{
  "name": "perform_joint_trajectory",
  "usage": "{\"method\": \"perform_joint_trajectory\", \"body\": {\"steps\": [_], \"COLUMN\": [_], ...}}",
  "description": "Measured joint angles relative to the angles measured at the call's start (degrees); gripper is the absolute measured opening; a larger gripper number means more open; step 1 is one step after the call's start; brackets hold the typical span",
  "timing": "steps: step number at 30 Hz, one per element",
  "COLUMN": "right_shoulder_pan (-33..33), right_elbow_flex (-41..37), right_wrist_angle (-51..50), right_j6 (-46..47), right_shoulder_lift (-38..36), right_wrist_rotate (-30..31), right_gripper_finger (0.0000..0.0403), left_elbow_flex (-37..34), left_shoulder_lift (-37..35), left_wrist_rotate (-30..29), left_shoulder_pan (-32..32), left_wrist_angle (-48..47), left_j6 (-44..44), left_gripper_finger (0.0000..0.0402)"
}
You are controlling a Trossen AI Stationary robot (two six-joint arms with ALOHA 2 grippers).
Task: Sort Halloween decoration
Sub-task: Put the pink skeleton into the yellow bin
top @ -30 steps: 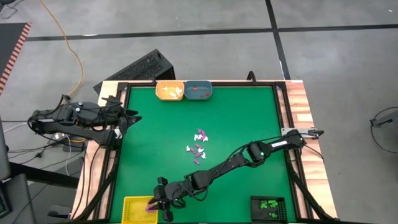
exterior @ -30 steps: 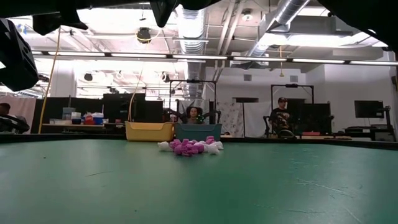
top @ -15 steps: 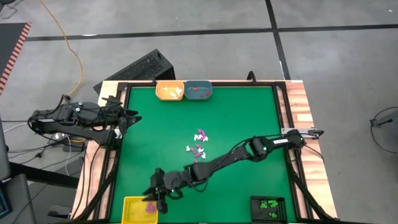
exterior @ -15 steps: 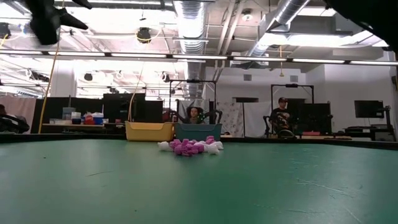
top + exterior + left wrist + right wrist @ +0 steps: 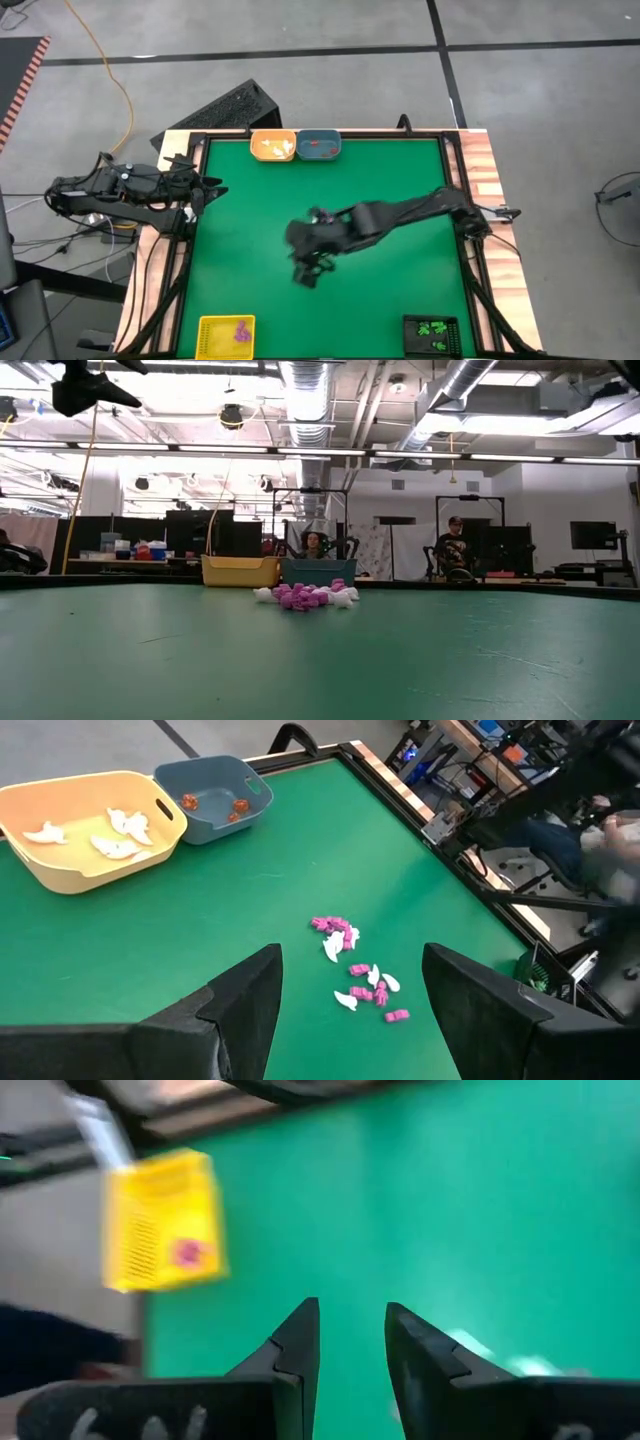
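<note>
Right wrist view shows my right hand (image 5: 348, 1342), its dark wedge fingers parted with nothing between them, over the green felt table (image 5: 400, 190). Tiny plastic trinkets (image 5: 352, 970) lie mid-table; left hand (image 5: 207, 187) waits, open, far-left.

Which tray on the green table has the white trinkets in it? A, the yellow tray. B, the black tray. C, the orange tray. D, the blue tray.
C: the left wrist view shows white trinkets lying in the orange tray, while the blue tray beside it holds only orange-red ones.
</note>
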Motion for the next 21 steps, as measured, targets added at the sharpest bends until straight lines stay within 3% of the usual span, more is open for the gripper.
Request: {"method": "perform_joint_trajectory", "body": {"steps": [5,9,17,21], "right_shoulder_pan": [1.7,3.73,2.64,0.8], "right_elbow_flex": [0.02,-0.04,-13.17,-24.2], "right_wrist_angle": [-21.06,-33.51,-32.36,-22.86], "right_j6": [10.28,20.64,25.15,22.61], "right_shoulder_lift": [-7.43,-9.17,-10.23,-13.17], "right_wrist_rotate": [14.57,24.15,28.13,27.78], "right_gripper_finger": [0.0111,0.0111,0.0111,0.0111], "left_elbow_flex": [0.0,0.0,0.0,0.0], "left_shoulder_lift": [0.02,0.02,0.02,0.02], "left_wrist_rotate": [0.04,0.22,2.45,2.85], "left_shoulder_pan": [0.0,0.0,0.0,0.02], "left_wrist_angle": [0.0,0.02,0.04,0.06], "left_j6": [0.93,1.53,2.16,2.12], "left_gripper_finger": [0.0231,0.0231,0.0231,0.0231]}}
